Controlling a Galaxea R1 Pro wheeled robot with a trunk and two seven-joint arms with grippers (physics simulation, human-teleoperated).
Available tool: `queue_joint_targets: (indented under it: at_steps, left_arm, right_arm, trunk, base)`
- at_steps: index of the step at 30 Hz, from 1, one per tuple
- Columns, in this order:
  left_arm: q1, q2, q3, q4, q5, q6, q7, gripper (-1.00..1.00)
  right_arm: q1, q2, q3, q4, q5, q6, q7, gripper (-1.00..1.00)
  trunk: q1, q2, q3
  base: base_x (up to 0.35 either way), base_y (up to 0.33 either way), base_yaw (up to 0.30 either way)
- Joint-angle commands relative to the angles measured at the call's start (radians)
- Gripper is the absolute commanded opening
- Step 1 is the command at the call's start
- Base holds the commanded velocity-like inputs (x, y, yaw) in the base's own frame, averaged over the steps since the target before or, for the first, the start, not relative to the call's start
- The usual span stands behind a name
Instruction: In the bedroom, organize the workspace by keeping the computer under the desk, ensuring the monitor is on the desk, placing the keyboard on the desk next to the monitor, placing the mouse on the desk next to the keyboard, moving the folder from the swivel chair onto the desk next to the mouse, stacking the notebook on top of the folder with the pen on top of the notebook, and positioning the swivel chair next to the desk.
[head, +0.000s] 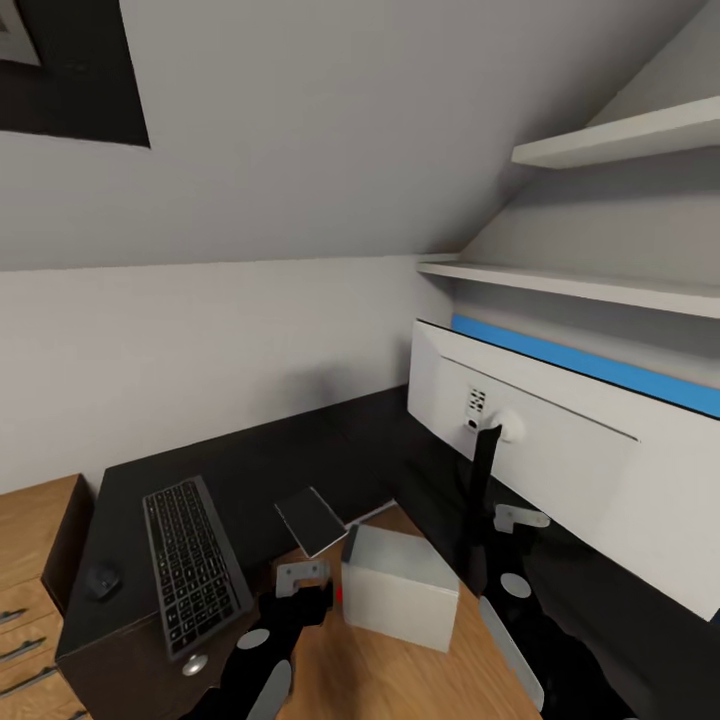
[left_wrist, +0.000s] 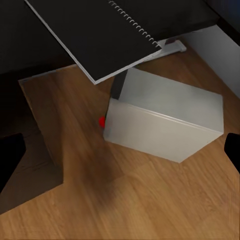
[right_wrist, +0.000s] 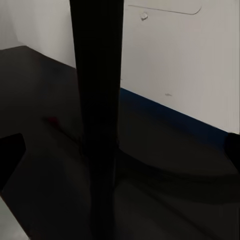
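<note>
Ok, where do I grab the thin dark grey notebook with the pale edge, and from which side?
Pinch the thin dark grey notebook at its pale-edged corner, which seems to jut past the glossy black desk over the wood floor, away from its spiral binding. Come from the floor side, one finger above, one below: it lies flat.

The computer stands on the wood floor beneath the notebook.

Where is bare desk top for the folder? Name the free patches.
Free: the black desk corner by the wall, between keyboard and monitor stand. Crowded: the left end, where mouse and keyboard lie, with the notebook overhanging the inner edge.
</note>
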Motion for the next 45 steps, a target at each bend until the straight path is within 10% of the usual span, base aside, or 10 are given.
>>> queue_joint_targets:
  at_steps: [1,45]
  left_arm:
    - [-0.001,0.000,-0.002,-0.001,0.010,0.002,0.009,1.00]
    - [-0.001,-0.001,-0.009,0.008,0.010,0.002,0.004,1.00]
  right_arm:
    - [-0.001,-0.001,0.004,-0.001,-0.006,-0.001,-0.008,1.00]
    - [-0.001,-0.003,0.015,0.065,0.024,-0.053,-0.006,1.00]
  trunk:
    - [0.001,-0.001,-0.001]
    - [0.001,-0.001,-0.001]
  base:
    - [0.260,0.000,0.000]
    - [0.113,0.000,0.000]
